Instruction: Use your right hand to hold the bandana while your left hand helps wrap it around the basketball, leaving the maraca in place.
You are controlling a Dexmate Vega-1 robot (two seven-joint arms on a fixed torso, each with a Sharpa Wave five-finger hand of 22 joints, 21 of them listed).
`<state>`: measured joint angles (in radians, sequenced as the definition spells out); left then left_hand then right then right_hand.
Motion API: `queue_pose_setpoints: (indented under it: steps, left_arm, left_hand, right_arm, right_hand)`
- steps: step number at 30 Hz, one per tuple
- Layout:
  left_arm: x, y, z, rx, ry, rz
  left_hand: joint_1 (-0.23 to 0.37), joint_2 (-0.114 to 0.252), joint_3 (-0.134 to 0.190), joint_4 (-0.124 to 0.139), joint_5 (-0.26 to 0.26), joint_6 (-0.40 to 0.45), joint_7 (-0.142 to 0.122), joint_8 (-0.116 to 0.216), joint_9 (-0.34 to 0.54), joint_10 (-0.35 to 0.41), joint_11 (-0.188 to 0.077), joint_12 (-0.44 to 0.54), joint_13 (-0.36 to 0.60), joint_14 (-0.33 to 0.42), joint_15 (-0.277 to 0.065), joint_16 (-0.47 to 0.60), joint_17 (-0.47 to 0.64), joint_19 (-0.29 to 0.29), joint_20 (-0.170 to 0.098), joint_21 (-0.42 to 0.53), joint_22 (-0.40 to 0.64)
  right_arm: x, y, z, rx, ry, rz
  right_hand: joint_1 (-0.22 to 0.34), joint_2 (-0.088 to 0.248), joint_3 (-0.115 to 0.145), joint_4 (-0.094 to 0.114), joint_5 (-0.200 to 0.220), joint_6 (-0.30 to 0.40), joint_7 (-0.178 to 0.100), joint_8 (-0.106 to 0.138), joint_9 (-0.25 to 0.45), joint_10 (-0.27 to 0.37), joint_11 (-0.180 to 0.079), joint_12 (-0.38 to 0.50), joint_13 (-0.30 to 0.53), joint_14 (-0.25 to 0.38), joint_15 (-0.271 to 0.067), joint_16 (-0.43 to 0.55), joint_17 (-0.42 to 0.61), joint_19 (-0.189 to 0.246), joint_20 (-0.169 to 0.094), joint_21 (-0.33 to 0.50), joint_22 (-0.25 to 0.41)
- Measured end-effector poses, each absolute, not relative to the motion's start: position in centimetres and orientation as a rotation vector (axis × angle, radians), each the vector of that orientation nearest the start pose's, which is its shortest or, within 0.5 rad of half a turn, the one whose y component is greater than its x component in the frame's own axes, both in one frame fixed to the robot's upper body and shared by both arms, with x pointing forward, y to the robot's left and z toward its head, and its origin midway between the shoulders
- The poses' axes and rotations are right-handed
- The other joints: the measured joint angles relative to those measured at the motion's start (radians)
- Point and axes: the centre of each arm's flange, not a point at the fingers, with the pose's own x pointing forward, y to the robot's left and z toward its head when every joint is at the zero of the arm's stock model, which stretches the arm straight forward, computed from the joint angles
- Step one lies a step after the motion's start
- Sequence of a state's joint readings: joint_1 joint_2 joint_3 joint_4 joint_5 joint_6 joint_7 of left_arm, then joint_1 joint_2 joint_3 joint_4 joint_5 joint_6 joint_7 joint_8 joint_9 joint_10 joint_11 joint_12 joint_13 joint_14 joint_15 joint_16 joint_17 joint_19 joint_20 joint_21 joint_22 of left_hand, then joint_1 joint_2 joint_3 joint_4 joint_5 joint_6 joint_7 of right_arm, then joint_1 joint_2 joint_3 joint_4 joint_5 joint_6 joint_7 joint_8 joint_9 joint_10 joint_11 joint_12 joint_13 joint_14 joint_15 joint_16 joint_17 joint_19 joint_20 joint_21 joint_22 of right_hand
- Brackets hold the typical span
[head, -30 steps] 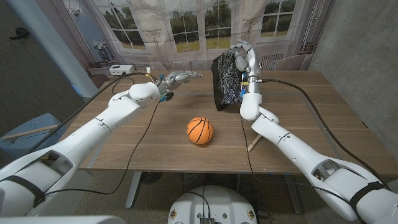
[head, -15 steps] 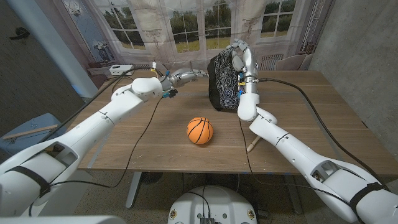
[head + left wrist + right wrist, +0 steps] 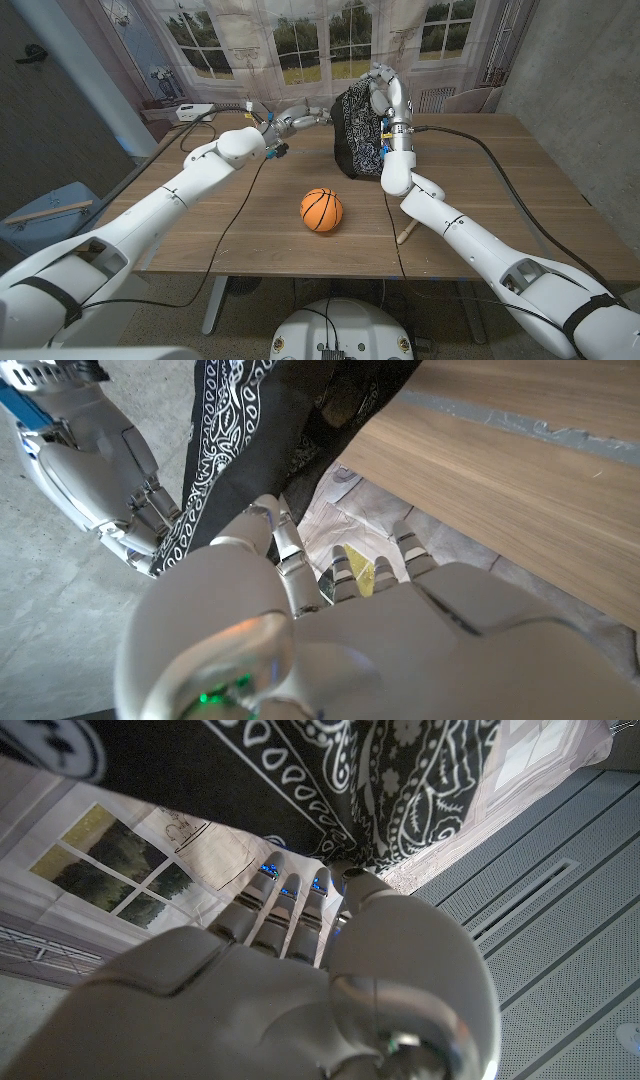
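Note:
An orange basketball (image 3: 321, 210) sits on the wooden table (image 3: 240, 225) near its front middle. Behind it, the black paisley bandana (image 3: 357, 135) hangs above the table's far side, held up at its top by my raised right hand (image 3: 386, 92). My left hand (image 3: 298, 120) reaches across from the left with fingers stretched out, their tips close to the bandana's left edge and nothing in its grasp. The cloth (image 3: 250, 440) hangs just beyond my left fingers (image 3: 283, 538). The bandana (image 3: 300, 780) drapes past my right hand (image 3: 290, 950). The maraca's wooden handle (image 3: 405, 232) pokes out from under my right forearm.
A small white box (image 3: 186, 111) with cables stands at the table's far left corner. Black cables (image 3: 232, 215) (image 3: 500, 165) run over the left half of the table and along my right arm. A printed window backdrop (image 3: 300, 40) stands just behind the table.
My left hand has reached slightly rightward, from just left of the bandana to right beside its edge. My right hand has carried the bandana slightly left.

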<state>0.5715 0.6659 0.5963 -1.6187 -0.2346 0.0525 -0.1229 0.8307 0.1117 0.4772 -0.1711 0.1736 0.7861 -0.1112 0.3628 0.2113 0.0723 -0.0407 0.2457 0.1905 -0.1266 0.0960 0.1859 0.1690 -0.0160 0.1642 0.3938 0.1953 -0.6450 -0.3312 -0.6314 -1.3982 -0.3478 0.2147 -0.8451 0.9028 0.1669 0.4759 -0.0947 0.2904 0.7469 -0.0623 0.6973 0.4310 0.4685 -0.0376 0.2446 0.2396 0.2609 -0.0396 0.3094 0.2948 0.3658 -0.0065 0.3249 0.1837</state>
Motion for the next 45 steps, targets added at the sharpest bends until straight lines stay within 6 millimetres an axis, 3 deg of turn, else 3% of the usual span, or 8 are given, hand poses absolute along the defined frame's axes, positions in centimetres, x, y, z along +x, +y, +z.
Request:
queue_pose_setpoints:
  steps: [4, 9, 17, 21, 25, 38, 41, 45]
  left_arm:
    - [61.7, 18.0, 9.8, 0.665, -0.655, -0.418]
    - [62.0, 17.9, 9.9, 0.654, -0.646, -0.467]
    - [62.4, 17.3, 9.8, 0.637, -0.64, -0.546]
    - [62.7, 17.1, 9.8, 0.616, -0.645, -0.569]
    - [62.7, 16.6, 9.8, 0.596, -0.663, -0.574]
    - [60.6, 16.5, 9.8, 0.601, -0.731, -0.436]
    - [60.0, 16.6, 9.9, 0.605, -0.75, -0.393]
    - [59.1, 16.8, 10.0, 0.604, -0.776, -0.351]
  left_hand:
    - [-0.06, -0.032, -0.073, 0.034, 0.0, -0.215, 0.084, -0.137, -0.012, -0.076, 0.068, -0.04, 0.0, -0.044, 0.027, -0.005, 0.001, -0.051, 0.009, -0.037, 0.001]
    - [-0.126, -0.072, -0.127, 0.053, 0.0, -0.312, 0.144, -0.178, -0.016, -0.121, 0.113, -0.046, 0.0, -0.047, 0.047, -0.005, 0.006, -0.081, 0.016, -0.05, 0.003]
    - [-0.113, -0.033, -0.121, 0.04, 0.004, -0.219, 0.119, -0.148, -0.013, -0.101, 0.112, -0.034, 0.0, -0.047, 0.058, -0.005, 0.005, -0.071, 0.026, -0.058, 0.007]
    - [-0.031, 0.028, -0.073, 0.006, 0.009, -0.055, 0.055, -0.091, -0.004, -0.034, 0.06, -0.016, 0.0, -0.025, 0.04, 0.0, 0.003, -0.023, 0.015, -0.051, 0.004]
    - [0.074, 0.027, -0.034, -0.005, 0.015, 0.143, 0.069, -0.003, 0.032, 0.072, 0.012, 0.002, 0.0, 0.055, 0.011, 0.008, -0.002, 0.045, -0.005, -0.029, 0.004]
    - [0.12, 0.058, -0.018, 0.017, 0.011, 0.094, 0.095, 0.028, 0.111, 0.1, 0.029, 0.002, 0.008, 0.094, 0.018, 0.008, 0.001, 0.068, 0.0, -0.019, 0.011]
    - [0.118, 0.06, -0.021, 0.023, 0.011, 0.091, 0.093, 0.035, 0.125, 0.1, 0.029, 0.002, 0.008, 0.103, 0.009, 0.008, 0.006, 0.077, -0.009, -0.012, 0.012]
    - [0.114, 0.063, -0.025, 0.027, 0.003, 0.085, 0.094, 0.053, 0.146, 0.111, 0.017, 0.002, 0.012, 0.11, 0.002, 0.008, 0.006, 0.086, -0.018, -0.004, 0.012]
  right_arm:
    - [59.0, -13.1, 8.1, -0.478, -1.185, -0.355]
    - [58.9, -13.0, 8.1, -0.48, -1.192, -0.352]
    - [58.5, -12.8, 8.1, -0.484, -1.21, -0.345]
    - [58.3, -12.8, 8.0, -0.485, -1.218, -0.343]
    - [58.2, -12.7, 7.9, -0.485, -1.222, -0.343]
    - [59.0, -13.7, 7.3, -0.488, -1.113, -0.42]
    - [59.3, -13.9, 7.2, -0.484, -1.08, -0.428]
    - [59.8, -14.3, 7.0, -0.489, -1.029, -0.43]
  right_hand:
    - [-0.003, -0.003, 0.0, 0.0, 0.0, 0.0, 0.0, 0.003, -0.005, 0.0, 0.0, -0.005, 0.0, 0.002, -0.002, 0.0, 0.0, 0.0, 0.0, 0.0, 0.0]
    - [-0.003, -0.003, 0.0, 0.0, 0.007, 0.0, 0.0, 0.003, -0.005, 0.004, -0.004, -0.005, 0.0, 0.002, -0.002, -0.002, 0.005, 0.0, 0.0, 0.0, 0.0]
    - [-0.004, -0.004, 0.0, 0.0, 0.008, 0.0, 0.0, 0.011, -0.009, 0.004, -0.004, -0.005, 0.005, 0.007, 0.004, -0.008, 0.005, 0.0, 0.0, 0.0, 0.0]
    - [-0.004, -0.004, 0.0, -0.001, 0.009, 0.0, 0.0, 0.013, -0.009, 0.009, -0.009, -0.005, 0.005, 0.013, -0.002, -0.008, 0.005, 0.0, 0.0, 0.0, 0.0]
    - [-0.004, -0.004, 0.0, -0.001, 0.015, 0.0, 0.0, 0.013, -0.014, 0.009, -0.009, -0.005, 0.005, 0.012, -0.002, -0.008, 0.005, 0.0, 0.0, 0.0, 0.0]
    - [-0.005, -0.005, 0.007, -0.011, 0.015, -0.017, 0.01, 0.02, -0.029, -0.007, 0.007, -0.013, 0.012, 0.012, -0.002, -0.015, 0.009, 0.016, 0.016, 0.004, 0.0]
    - [0.01, 0.01, 0.004, -0.014, 0.0, -0.086, 0.006, -0.012, -0.047, -0.025, 0.016, -0.021, 0.014, 0.012, -0.001, -0.015, 0.02, 0.016, 0.016, 0.004, 0.0]
    - [0.02, 0.012, -0.011, -0.017, -0.052, -0.293, 0.013, -0.148, -0.113, -0.066, 0.025, -0.028, 0.014, -0.006, -0.002, -0.015, 0.03, 0.01, 0.036, 0.004, 0.005]
